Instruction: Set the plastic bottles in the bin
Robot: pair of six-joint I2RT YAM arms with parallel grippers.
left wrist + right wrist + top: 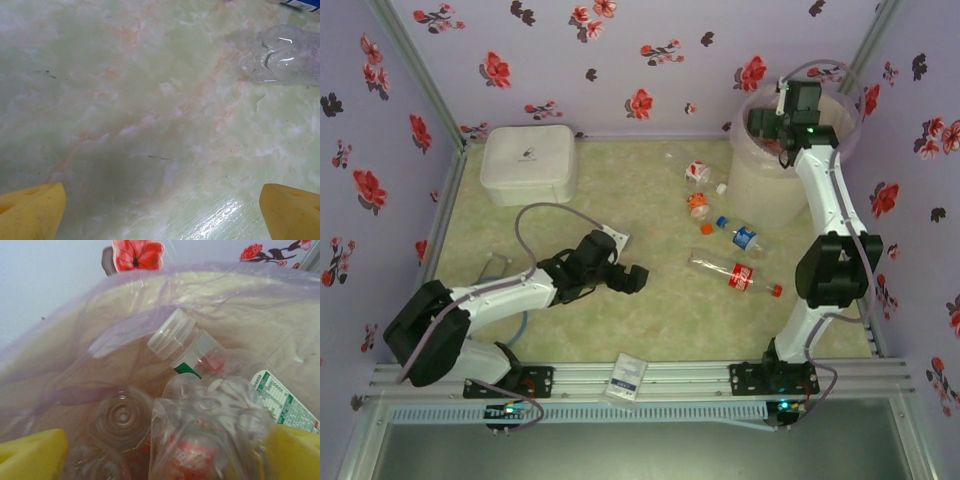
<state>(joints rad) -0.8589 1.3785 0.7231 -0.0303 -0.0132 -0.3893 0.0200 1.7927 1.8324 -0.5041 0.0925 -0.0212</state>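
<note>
Down at the near rail lay a small white packet (628, 377) with a blue mark, its print too small to read. Just beyond, the left pincer (632, 278) hung low over the green marbled tabletop (650, 320), its yellow fingertips (32, 212) spread wide with nothing between them. To its right a long clear bottle (735, 273) lay on its side, with a red cap and a red label whose white lettering was illegible. Past it lay a smaller blue-labelled bottle (746, 238), then a crushed orange one (698, 205) and a red-and-white one (697, 171). A white lidded box (528, 163) sat at the far left. At the far right, the right pincer (162, 455) hovered wide open over the lined bin (760, 190), where bottles (200, 440) lay heaped. One white label (282, 402) carried green-edged fine print, unreadable.
</note>
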